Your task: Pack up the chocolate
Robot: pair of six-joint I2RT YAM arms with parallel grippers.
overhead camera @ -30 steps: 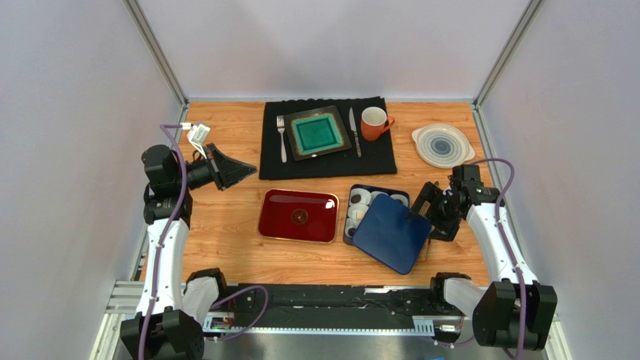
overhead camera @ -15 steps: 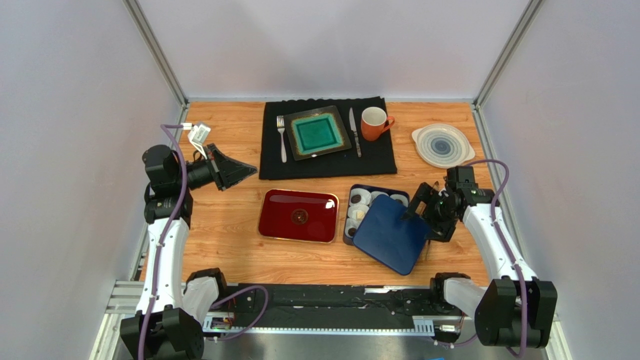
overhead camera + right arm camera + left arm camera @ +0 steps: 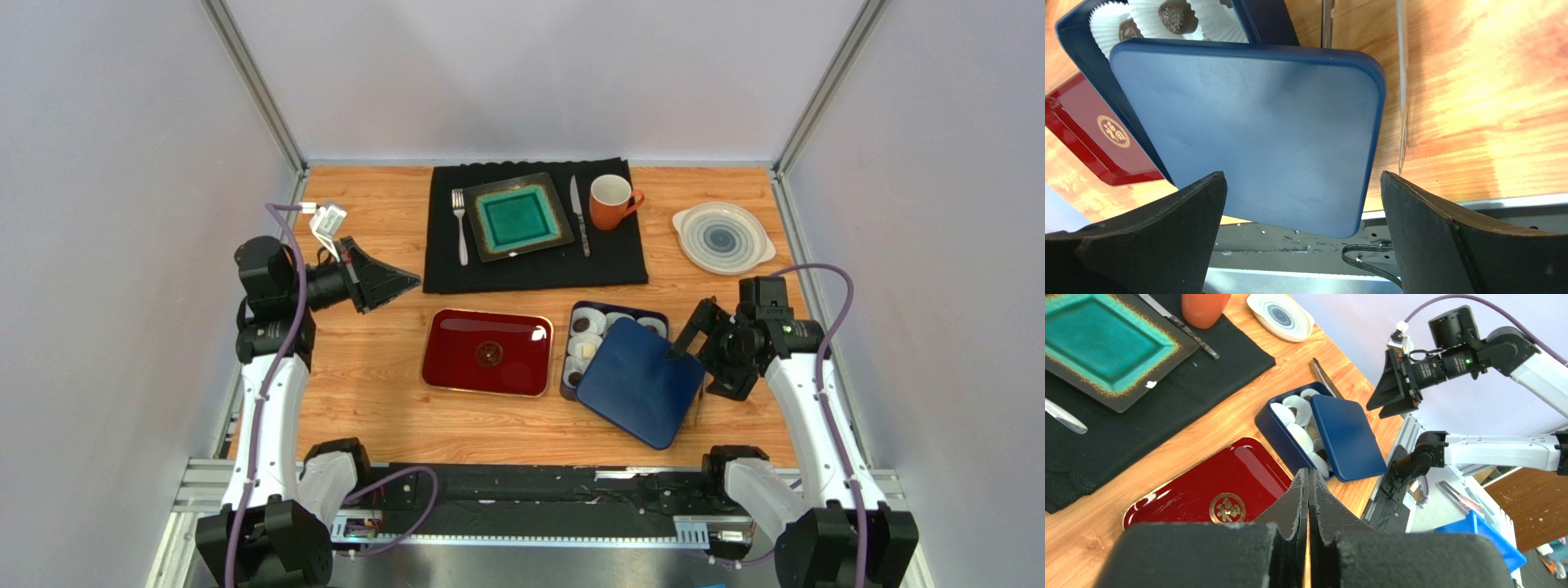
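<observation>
Clearly, right wrist shows chocolate (image 3: 1174, 18) beyond lid (image 3: 1247, 135).

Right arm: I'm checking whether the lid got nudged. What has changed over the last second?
The right tool, open, moved in over the right edge of the blue lid, then shifted slightly back rightward, still over the edge, without gripping it. The lid stays askew on the blue box; the left tool stayed shut and parked.

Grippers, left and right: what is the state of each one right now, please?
Left gripper: closed, holding nothing.
Right gripper: open wide, holding nothing.
</observation>
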